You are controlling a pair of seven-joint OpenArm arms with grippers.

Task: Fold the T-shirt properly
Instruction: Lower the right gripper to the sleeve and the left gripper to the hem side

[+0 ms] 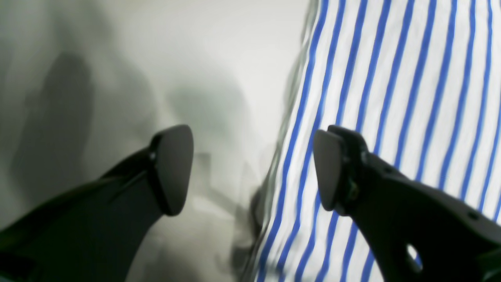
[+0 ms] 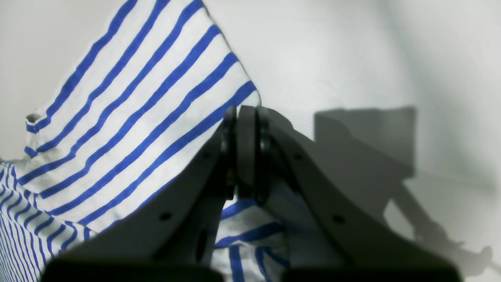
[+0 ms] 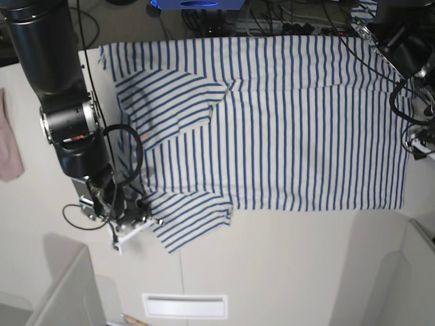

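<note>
On the pale tabletop point(image 3: 285, 272) the T-shirt point(image 3: 299, 122) lies spread flat across the middle, its hem toward the left arm's side and its neck end toward the right arm. The far sleeve point(image 3: 170, 95) is already turned in over the chest, while the near sleeve point(image 3: 194, 221) sticks out past the body's lower edge. The step in hand looks like gripping the shirt's near side with both arms: the right pincer point(image 2: 245, 150) has its 2 jaws pressed together on the edge of striped cloth at the sleeve's shoulder end, and the fabric lies nearly flat at the grip. The left pincer point(image 1: 252, 170) hangs with jaws apart, clamped on nothing, straddling the shirt's edge with 1 jaw over the stripes and 1 over bare surface. Next, I judge, the left arm should come down on the shirt's edge at the hem end and grip it, the right arm keeping its hold.
</note>
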